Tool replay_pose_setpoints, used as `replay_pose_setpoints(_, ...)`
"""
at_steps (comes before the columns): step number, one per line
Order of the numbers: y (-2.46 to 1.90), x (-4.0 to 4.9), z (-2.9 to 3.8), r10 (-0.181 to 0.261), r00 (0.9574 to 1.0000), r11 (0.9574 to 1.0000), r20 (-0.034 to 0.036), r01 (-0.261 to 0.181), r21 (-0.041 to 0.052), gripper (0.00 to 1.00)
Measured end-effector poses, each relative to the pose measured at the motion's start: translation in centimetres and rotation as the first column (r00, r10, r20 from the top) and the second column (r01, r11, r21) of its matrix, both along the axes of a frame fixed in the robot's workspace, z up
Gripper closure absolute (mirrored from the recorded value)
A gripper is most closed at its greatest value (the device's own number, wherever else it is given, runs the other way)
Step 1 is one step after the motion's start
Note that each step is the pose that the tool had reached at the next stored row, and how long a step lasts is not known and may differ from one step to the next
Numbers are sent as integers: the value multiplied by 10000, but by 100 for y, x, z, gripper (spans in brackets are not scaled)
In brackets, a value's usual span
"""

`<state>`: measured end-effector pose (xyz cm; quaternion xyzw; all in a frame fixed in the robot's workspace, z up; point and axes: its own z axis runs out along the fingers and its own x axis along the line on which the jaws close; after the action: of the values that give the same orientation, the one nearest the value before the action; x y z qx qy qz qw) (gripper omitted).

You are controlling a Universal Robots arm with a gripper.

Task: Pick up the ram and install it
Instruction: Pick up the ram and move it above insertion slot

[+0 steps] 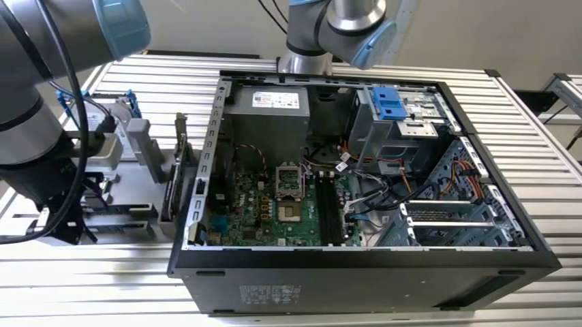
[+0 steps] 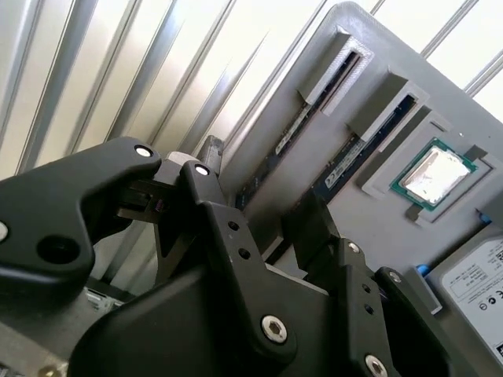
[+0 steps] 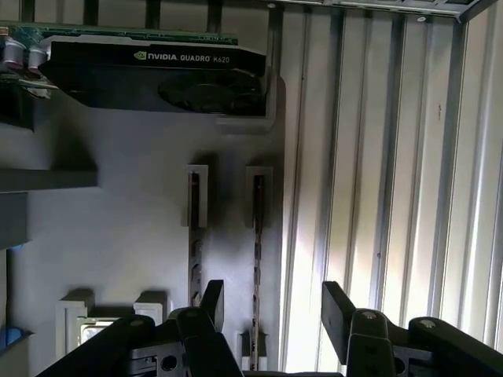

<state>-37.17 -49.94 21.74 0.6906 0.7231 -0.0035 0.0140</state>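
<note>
Exterior view first: the arm (image 1: 37, 136) leans in over the gray holder (image 1: 136, 153) at the exterior view's left, just beside the open computer case (image 1: 364, 269), all of it on the slatted table (image 1: 536, 136). Over to the second wrist view: the gripper (image 2: 263, 228) sits low over that holder (image 2: 346, 236), fingers spread, nothing clasped. The ram (image 2: 275, 151) stands edge-on in its slot and runs straight down into the gap between the two black fingers (image 2: 318, 224). A second stick (image 2: 354, 157) rests in the neighbouring slot, with a processor chip (image 2: 436, 174) and a hard drive (image 2: 479, 283) beyond it. Now the first wrist view: the gripper (image 3: 275, 310) is wide open, and the ram (image 3: 258, 228) lies between the fingers (image 3: 338, 310), nearer one of them, and I see no contact on either side. The second stick (image 3: 194, 236) sits just outside that nearer finger. A graphics card (image 3: 149, 78) stands at the holder's far end.
</note>
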Motion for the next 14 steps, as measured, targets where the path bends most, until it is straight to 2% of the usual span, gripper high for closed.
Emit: replay_pose_setpoints(14, 5, 3, -142, 0, 10000, 10000, -2, 0, 0, 0)
